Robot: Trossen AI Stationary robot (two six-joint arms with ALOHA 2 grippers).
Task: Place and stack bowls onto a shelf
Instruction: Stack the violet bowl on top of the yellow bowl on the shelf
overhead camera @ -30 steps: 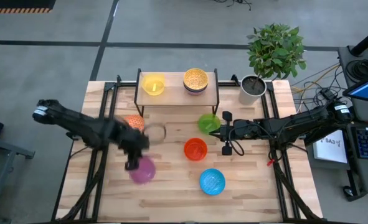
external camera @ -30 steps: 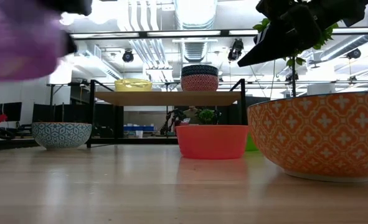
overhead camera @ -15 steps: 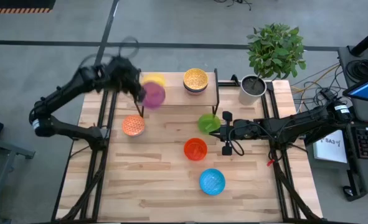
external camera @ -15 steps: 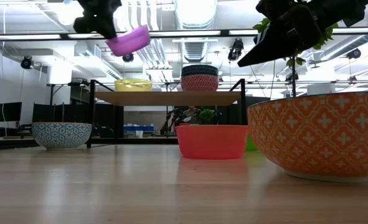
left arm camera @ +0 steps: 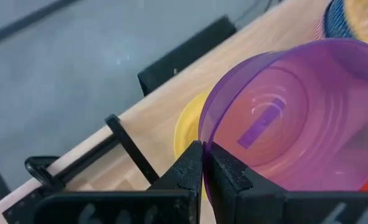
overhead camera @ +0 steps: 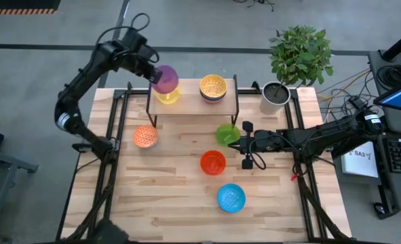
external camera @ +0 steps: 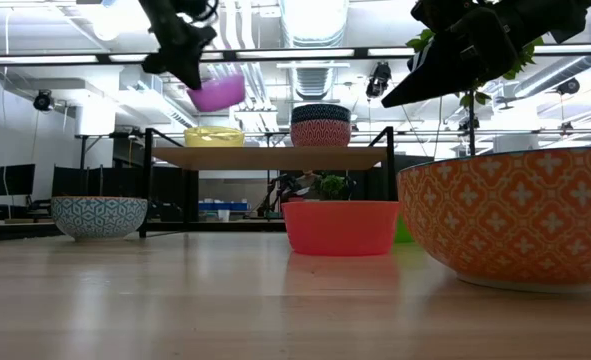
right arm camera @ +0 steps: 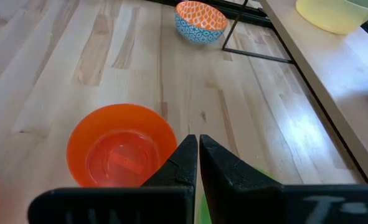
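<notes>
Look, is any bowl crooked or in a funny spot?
Yes. The purple bowl is tilted in the air, pinched at its rim by the left gripper, above the yellow bowl on the shelf. Nothing looks spilled or broken.

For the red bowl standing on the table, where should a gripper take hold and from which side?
Grip the red bowl's rim from straight above, one finger inside the wall and one outside. It sits upright, mouth open, with clear table around it, and its smooth round wall offers no other hold.

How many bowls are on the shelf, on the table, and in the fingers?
Shelf: 3, yellow bowl, speckled bowl, another bowl under it
Table: 4, patterned bowl, green bowl, red bowl, blue bowl
Left fingers: 1, purple bowl
Total: 8
</notes>
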